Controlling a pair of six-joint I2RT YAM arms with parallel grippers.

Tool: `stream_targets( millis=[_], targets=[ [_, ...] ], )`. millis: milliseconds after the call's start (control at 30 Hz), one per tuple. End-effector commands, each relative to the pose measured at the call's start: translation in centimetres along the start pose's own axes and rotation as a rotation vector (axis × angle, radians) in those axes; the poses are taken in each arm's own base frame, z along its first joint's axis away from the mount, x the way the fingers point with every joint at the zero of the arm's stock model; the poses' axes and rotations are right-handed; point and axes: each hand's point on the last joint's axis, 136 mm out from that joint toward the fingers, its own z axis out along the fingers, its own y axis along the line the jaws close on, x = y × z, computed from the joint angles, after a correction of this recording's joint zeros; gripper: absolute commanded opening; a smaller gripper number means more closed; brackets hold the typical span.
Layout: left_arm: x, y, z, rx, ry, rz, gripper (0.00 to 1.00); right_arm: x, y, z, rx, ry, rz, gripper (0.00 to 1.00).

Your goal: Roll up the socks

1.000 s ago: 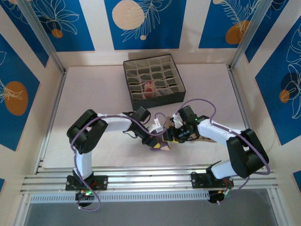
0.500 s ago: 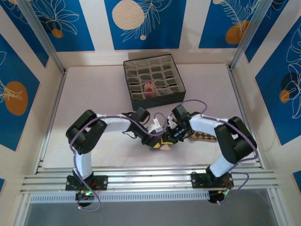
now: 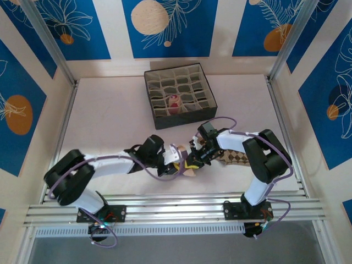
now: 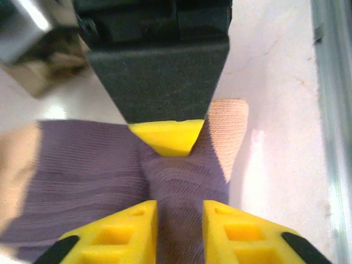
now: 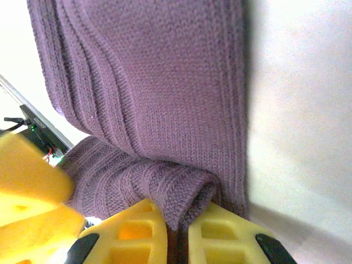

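A dark purple sock (image 3: 186,166) with a beige toe (image 3: 190,174) lies near the table's front, partly folded, between my two grippers. The right gripper (image 3: 193,158) is shut on a rolled fold of the purple sock (image 5: 165,110), its fingers (image 5: 220,234) pinching the fabric. From the left, my left gripper (image 3: 177,163) meets it. The left jaws stand a little apart astride a ridge of the purple sock (image 4: 88,176); the left gripper (image 4: 180,231) faces the right one's yellow tip (image 4: 168,137). A diamond-patterned sock (image 3: 235,158) lies flat under the right arm.
A grey compartment box (image 3: 159,118) stands at the back centre with a rolled beige and maroon sock (image 3: 174,103) in one cell. Metal rails (image 3: 176,212) run along the front edge. Bare table (image 3: 104,121) stretches to the left and behind.
The right gripper has closed on the purple sock's fold and moved slightly left. The left arm has stretched out low, its elbow swinging left, and its jaws have loosened.
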Motion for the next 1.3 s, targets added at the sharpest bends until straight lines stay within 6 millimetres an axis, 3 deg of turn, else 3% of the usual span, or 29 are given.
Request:
stream_targets(
  millis=[0,200,367,633,933,1067,1167,1267],
  targets=[
    [-0.6,1.8,-1.4,-0.225,-0.002,0.204,0.29,1.8,-4.8,0.6,0.190,0.048,0.103,0.02],
    [-1.7,0.6,-2.2,-0.393,-0.015,0.453,0.33,2.0,-4.6,0.6,0.183,0.064,0.109,0.02],
    [-1.7,-0.8,-0.5,-0.371,0.023,0.552,0.34,2.1,-4.5,0.6,0.176,0.072,0.113,0.02],
    [-1.2,-2.1,2.6,-0.327,0.082,0.614,0.40,2.4,-4.5,0.7,0.168,0.087,0.116,0.01],
    [1.0,-2.4,4.4,-0.287,0.150,0.568,0.40,2.6,-4.7,0.9,0.166,0.095,0.125,0.01],
    [3.0,-2.0,4.9,-0.292,0.233,0.508,0.27,2.5,-4.5,0.8,0.155,0.090,0.114,0.05],
    [4.7,-2.4,5.2,-0.235,0.279,0.428,0.07,2.4,-3.9,0.4,0.135,0.061,0.069,0.20],
    [5.8,-3.7,5.3,-0.090,0.264,0.276,0.00,2.1,-3.1,-0.4,0.107,0.007,0.027,0.32]
  ],
)
